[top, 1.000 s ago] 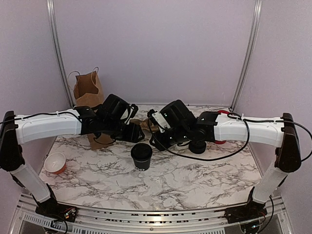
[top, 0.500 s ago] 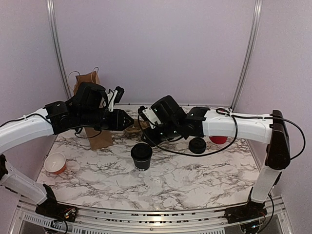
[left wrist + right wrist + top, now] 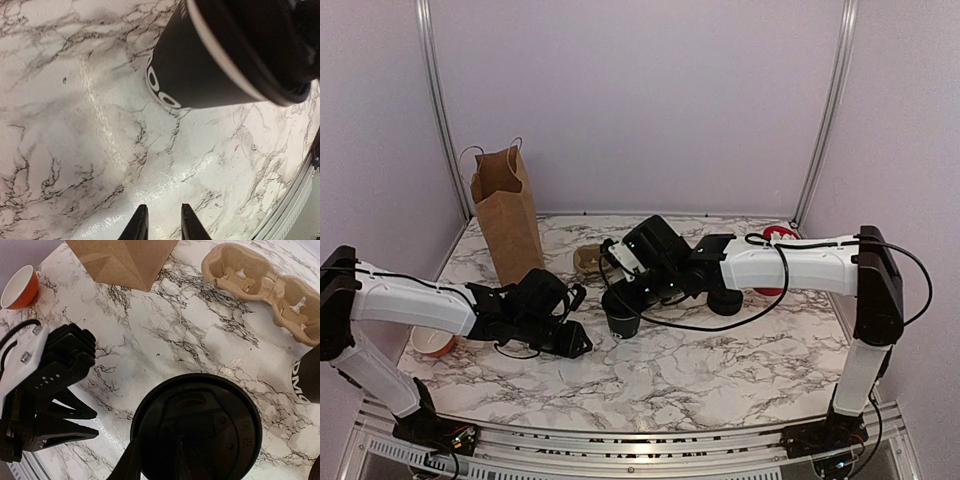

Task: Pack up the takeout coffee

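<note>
The takeout coffee point(image 3: 622, 318) is a black lidded cup standing mid-table. Its white lettering shows in the left wrist view on the cup point(image 3: 200, 75). Its round lid point(image 3: 200, 430) shows in the lower middle of the right wrist view. My right gripper point(image 3: 623, 298) is directly above the cup. Its tips point(image 3: 157, 462) are narrowly apart, one finger just outside the lid's near rim and the other over the lid top. Contact cannot be made out. My left gripper point(image 3: 582, 345) lies low on the table front-left of the cup, and its tips point(image 3: 162, 225) are slightly apart with nothing between them.
A brown paper bag point(image 3: 507, 215) stands at the back left. A cardboard cup carrier point(image 3: 588, 260) lies behind the coffee. A black cup stack point(image 3: 725, 300) and a red cup point(image 3: 775, 238) stand to the right. An orange bowl point(image 3: 430, 335) sits at the left edge.
The left arm swung down from beside the bag to the table front-left of the cup, and its jaws narrowed. The right gripper moved left and down over the lid.
</note>
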`<state>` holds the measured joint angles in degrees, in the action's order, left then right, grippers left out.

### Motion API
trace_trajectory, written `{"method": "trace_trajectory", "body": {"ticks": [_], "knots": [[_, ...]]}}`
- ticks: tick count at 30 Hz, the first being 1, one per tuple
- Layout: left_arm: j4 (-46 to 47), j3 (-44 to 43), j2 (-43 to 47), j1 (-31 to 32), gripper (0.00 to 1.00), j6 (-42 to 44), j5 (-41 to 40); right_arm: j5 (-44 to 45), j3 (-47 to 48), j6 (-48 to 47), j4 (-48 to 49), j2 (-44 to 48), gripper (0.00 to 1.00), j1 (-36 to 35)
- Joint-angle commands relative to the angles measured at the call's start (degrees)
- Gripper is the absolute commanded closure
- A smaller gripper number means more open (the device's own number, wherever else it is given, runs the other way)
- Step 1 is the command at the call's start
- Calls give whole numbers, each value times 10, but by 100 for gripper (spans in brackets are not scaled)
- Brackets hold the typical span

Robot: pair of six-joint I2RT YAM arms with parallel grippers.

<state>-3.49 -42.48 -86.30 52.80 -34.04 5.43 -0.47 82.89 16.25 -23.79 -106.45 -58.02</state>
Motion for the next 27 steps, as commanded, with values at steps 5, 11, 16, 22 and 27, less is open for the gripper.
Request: {"method": "trace_trajectory", "body": {"ticks": [5,11,16,22,27], "knots": [[-47,-81,77,-21,76,39,-47,16,34,-7,-34,-3,76,-4],[-58,-112,70,-29,74,48,-39,94,98,-39,-64,33,72,-7],[-65,-131,62,-33,73,51,-34,148,118,-62,-86,48,48,-8],[-73,-140,62,-47,73,47,-43,110,82,-62,-90,5,27,-8],[-82,-138,77,-69,73,39,-48,84,23,-40,-62,-47,25,-8]]}}
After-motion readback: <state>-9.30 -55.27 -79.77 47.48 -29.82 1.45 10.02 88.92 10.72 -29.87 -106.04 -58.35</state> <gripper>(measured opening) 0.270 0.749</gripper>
